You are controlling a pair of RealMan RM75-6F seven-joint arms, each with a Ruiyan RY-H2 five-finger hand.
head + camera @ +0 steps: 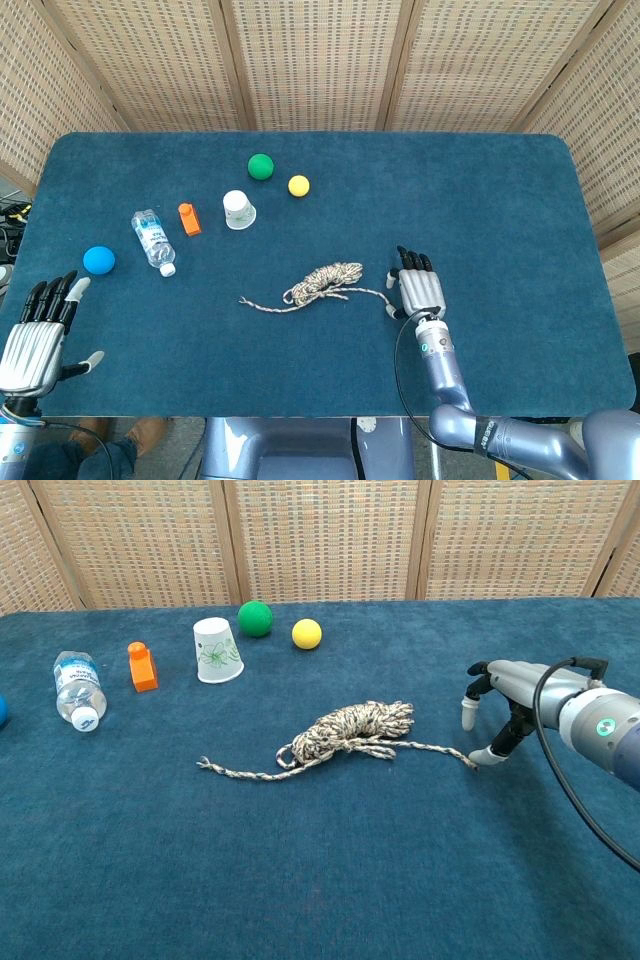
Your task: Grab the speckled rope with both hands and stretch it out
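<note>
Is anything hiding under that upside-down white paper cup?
The upside-down white paper cup sits rim-down on the blue carpeted table. Nothing shows around it; its inside is covered, so I cannot tell.

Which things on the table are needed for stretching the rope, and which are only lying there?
Needed:
speckled rope
right hand
left hand

Only lying there:
green ball
yellow ball
paper cup
orange block
water bottle
blue ball

The right hand (419,291) sits right of frame centre, palm down, fingers spread, holding nothing. The left hand (35,335) lies at the lower left corner, fingers apart and empty.
</note>
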